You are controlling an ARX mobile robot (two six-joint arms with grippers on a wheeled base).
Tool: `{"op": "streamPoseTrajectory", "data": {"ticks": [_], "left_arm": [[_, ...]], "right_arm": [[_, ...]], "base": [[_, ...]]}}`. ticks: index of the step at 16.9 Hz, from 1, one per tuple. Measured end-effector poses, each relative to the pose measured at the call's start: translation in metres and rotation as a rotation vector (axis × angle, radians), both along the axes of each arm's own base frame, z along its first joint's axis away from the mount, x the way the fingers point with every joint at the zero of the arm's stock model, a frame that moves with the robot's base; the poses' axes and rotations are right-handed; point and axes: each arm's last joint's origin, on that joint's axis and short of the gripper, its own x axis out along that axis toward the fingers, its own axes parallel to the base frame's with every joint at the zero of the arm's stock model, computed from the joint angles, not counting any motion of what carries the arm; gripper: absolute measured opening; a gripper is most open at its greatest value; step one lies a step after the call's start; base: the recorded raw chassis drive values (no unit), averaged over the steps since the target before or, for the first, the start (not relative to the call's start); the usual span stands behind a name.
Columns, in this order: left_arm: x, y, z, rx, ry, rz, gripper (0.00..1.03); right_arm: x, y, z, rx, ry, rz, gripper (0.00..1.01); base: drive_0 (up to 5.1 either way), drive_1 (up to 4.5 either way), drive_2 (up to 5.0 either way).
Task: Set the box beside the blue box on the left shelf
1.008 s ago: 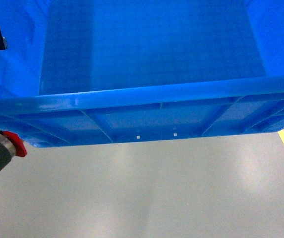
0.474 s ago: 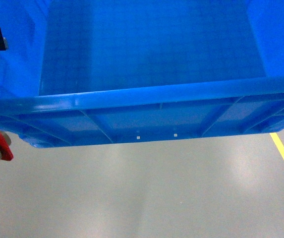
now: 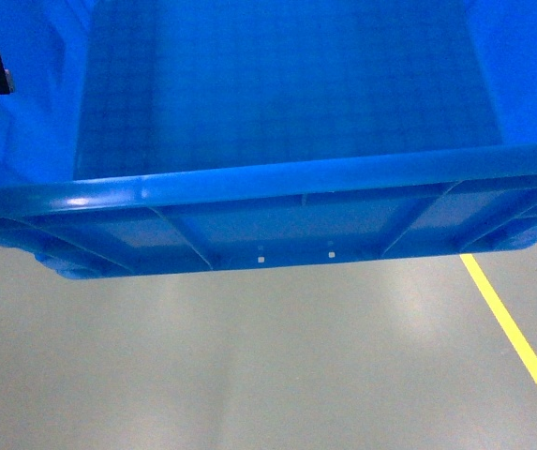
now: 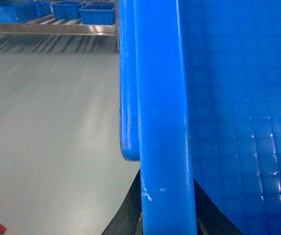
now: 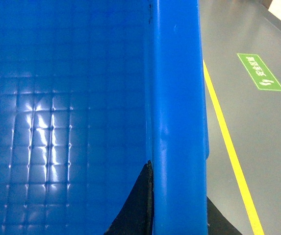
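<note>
Here, the box (image 3: 277,122) hangs above the grey floor (image 3: 249,366), held by its two side rims.

In the head view its grid-embossed base fills the upper half and its near rim runs from 9 to 3 o'clock. The left gripper (image 4: 167,215) has its dark fingers (image 4: 125,210) on either side of the left rim — closed on it; the right gripper (image 5: 172,210) clasps the right rim likewise. A yellow line (image 3: 516,342) crosses the floor at 4 o'clock. The left shelf (image 4: 52,28) shows at 11 o'clock in the left wrist view, well apart, carrying small blue trays (image 4: 97,12).
</note>
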Motion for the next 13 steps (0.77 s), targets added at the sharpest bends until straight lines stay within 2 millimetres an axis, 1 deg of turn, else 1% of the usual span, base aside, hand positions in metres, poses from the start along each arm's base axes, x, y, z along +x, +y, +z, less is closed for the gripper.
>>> {"op": "streamPoseTrajectory", "data": {"ticks": [1, 5, 10, 13], "left_arm": [[0.0000, 0.0000, 0.0000, 0.000, 0.000, -0.001, 0.06], [-0.0002, -0.0007, 0.0003, -0.001, -0.003, -0.003, 0.06], [-0.0002, -0.0007, 0.0001, 0.000, 0.000, -0.004, 0.06], [-0.0002, -0.0007, 0.0000, 0.002, 0.001, -0.003, 0.06]], "right_arm": [[-0.0001, -0.0001, -0.0001, -0.001, 0.002, -0.001, 0.08], [-0.0010, -0.0003, 0.0016, 0.000, -0.006, -0.001, 0.08], [-0.0011, -0.0003, 0.0011, -0.002, -0.001, -0.003, 0.08], [-0.0001, 0.0000, -0.0001, -0.001, 0.001, 0.000, 0.08]], "base": [[-0.5, 2.06, -3.0], [0.2, 4.52, -4.1], [1.4, 5.69, -3.0], [0.1, 4.40, -4.3]]}}
